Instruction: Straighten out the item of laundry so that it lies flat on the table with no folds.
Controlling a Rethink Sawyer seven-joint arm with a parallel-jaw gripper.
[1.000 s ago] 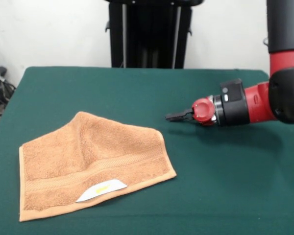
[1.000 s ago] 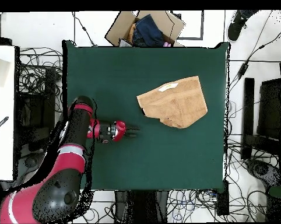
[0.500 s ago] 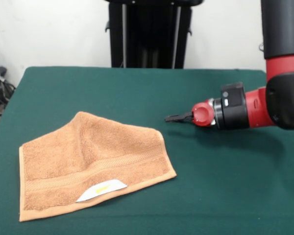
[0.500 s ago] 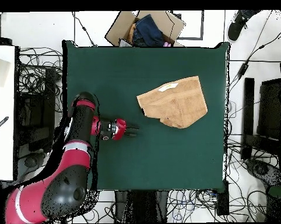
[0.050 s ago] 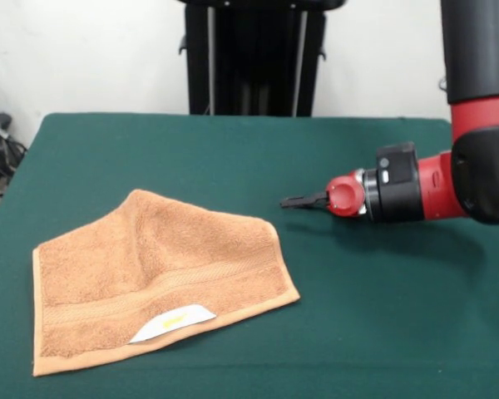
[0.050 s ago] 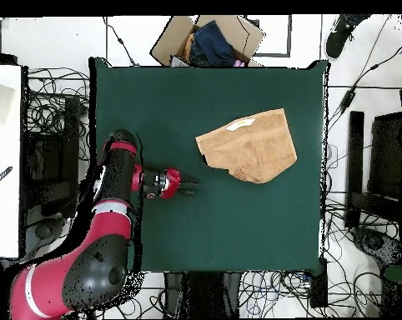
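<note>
The item of laundry [image 5: 154,270] is an orange-tan towel lying on the left part of the green table [image 5: 233,150]. It is not flat: one part is folded over, which leaves a raised ridge and a slanted far edge. A white label [image 5: 173,322] with a yellow mark shows at its near edge. My gripper [image 5: 284,201] hovers low over the table to the right of the towel, lying level and pointing at it, about a hand's width from its corner. In the overhead view the towel [image 6: 248,146] lies right of centre, with the gripper [image 6: 194,185] to its lower left, apart from it.
A black stand [image 5: 254,58] rises behind the table's far edge. An open cardboard box [image 6: 208,40] holding dark cloth sits just past the table's top edge in the overhead view. Cables lie on the floor all round, and a white surface [image 6: 2,158] stands at the left.
The arm's upper links have swung a little, while the gripper has stayed almost where it was. The towel has not moved.
</note>
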